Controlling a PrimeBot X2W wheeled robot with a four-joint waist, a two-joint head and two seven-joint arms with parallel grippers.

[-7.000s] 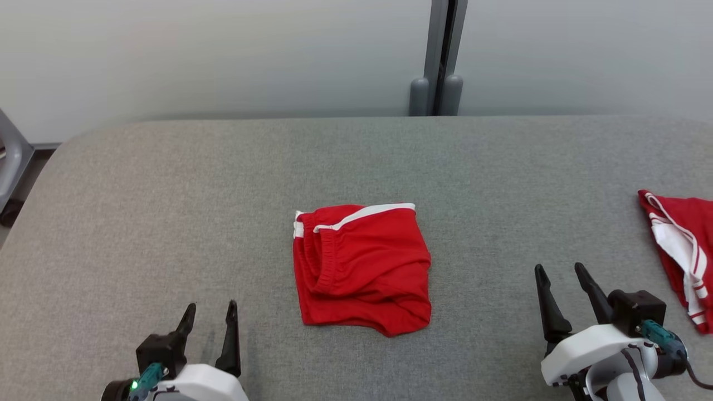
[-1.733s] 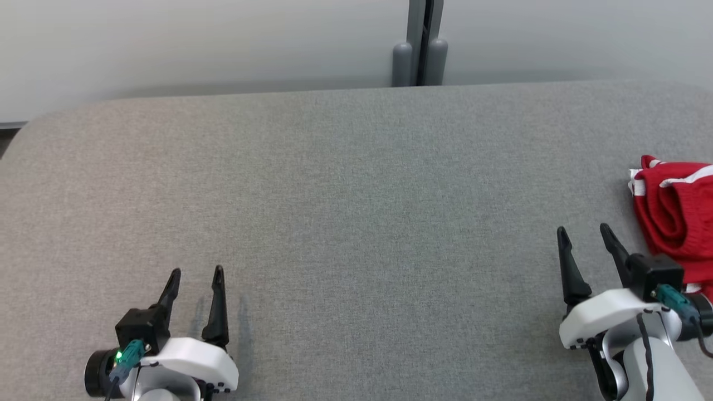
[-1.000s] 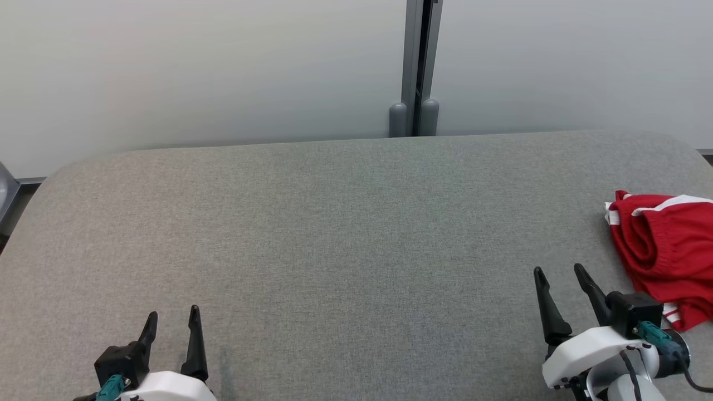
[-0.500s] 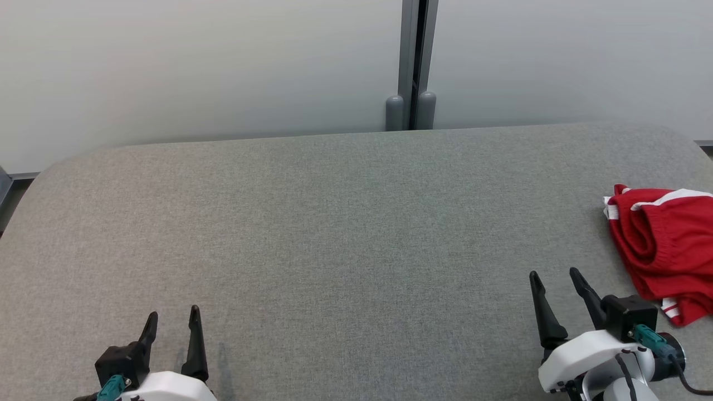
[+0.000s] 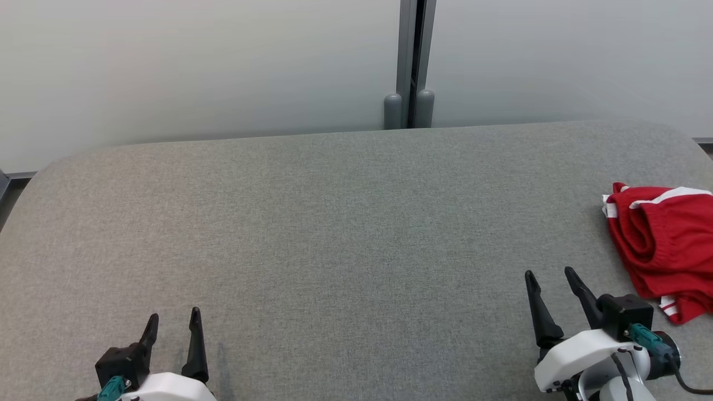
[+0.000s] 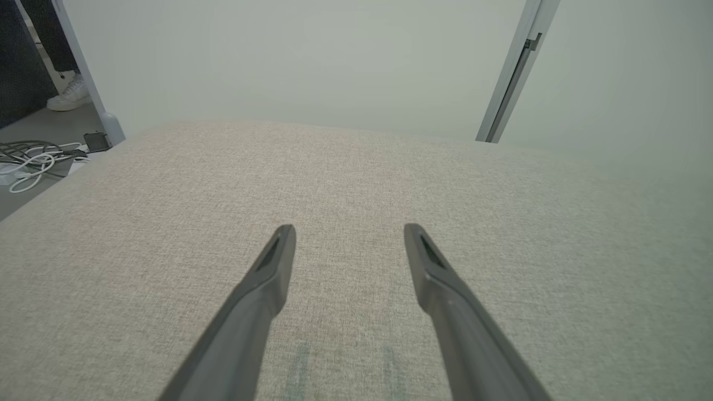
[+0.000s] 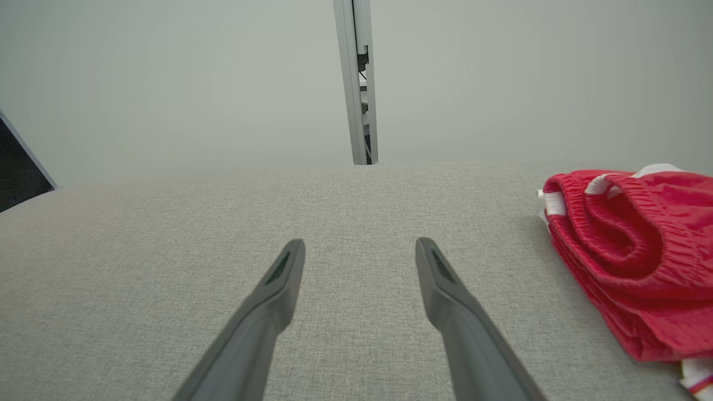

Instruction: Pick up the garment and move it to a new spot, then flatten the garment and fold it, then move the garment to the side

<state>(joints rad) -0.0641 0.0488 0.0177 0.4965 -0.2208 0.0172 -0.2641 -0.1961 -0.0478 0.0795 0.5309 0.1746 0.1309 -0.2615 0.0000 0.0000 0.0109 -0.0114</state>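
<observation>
The garment [image 5: 663, 245] is a folded pair of red shorts with white trim, lying at the far right of the grey table [image 5: 345, 223], partly past the picture's edge. In the right wrist view the garment [image 7: 629, 250] lies to the right of my fingers, apart from them. My right gripper [image 5: 548, 274] hovers open just left of it with nothing between its fingers. My left gripper [image 5: 172, 314] stands open at the lower left over bare cloth, and its own view shows the left gripper [image 6: 350, 228] empty too.
A pale wall with a grey vertical post [image 5: 409, 61] stands behind the table. Cables [image 6: 33, 161] lie on the floor past the table's left edge, near a person's white shoe [image 6: 67, 96]. A striped bit of cloth [image 5: 668, 305] peeks from under the garment.
The head camera has tilted slightly, so the whole picture has shifted a little. Both grippers stay open and empty, and the garment lies where it was.
</observation>
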